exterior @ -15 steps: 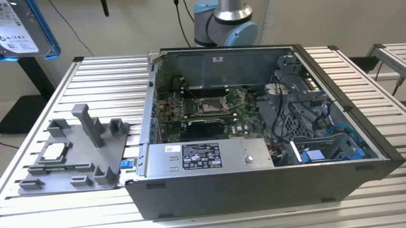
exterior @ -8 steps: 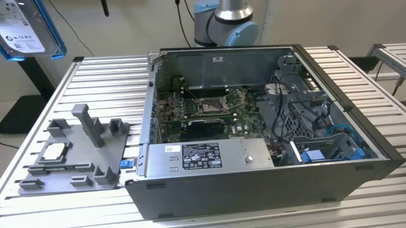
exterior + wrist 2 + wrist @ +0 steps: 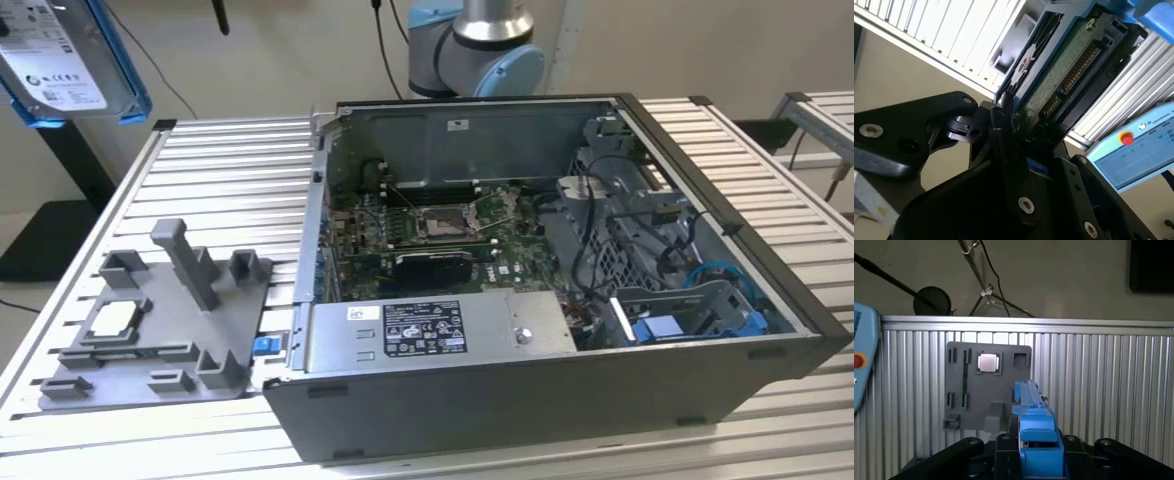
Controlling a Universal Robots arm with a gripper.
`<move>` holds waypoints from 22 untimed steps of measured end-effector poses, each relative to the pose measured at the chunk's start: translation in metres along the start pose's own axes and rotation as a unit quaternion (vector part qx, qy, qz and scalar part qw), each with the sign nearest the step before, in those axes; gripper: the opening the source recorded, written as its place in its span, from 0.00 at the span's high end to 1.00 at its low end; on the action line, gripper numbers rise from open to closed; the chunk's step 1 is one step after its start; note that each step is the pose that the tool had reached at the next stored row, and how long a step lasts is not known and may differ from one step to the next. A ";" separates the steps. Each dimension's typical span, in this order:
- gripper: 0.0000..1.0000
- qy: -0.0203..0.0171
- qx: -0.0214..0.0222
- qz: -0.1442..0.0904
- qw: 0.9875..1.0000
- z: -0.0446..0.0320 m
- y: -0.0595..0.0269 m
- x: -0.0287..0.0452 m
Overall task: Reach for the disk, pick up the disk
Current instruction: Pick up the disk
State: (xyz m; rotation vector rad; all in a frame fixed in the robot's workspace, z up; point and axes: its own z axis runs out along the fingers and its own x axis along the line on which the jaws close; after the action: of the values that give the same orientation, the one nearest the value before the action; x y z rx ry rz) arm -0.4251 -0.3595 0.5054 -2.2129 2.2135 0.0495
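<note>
The disk (image 3: 60,62), a silver-grey drive with a white label and a blue frame, hangs in the air at the exterior view's upper left, high above the table. In the second wrist view its green circuit-board underside (image 3: 1064,75) faces the camera. My gripper (image 3: 1019,125) is shut on it, with black fingers (image 3: 1004,145) pressed against its near end. The first wrist view shows the disk edge-on as a blue strip (image 3: 1029,400) rising from between the gripper (image 3: 1039,450) fingers.
An open computer case (image 3: 747,380) stands on the slatted metal table (image 3: 227,170), with a grey power-supply box (image 3: 441,325) inside. A grey fixture plate (image 3: 160,320) holding a small square silver chip (image 3: 114,318) lies at the exterior view's left. A teach pendant (image 3: 1139,150) hangs beside the table.
</note>
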 end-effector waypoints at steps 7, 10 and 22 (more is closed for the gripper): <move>1.00 0.000 0.000 0.000 1.000 -0.0002 -0.0140 0.0000; 1.00 0.000 0.000 0.000 1.000 -0.0004 -0.0221 0.0000; 1.00 0.000 0.000 0.000 1.000 -0.0007 -0.0512 0.0000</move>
State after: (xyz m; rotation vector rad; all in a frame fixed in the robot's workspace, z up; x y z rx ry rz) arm -0.3739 -0.3595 0.5054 -2.2131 2.2136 0.0497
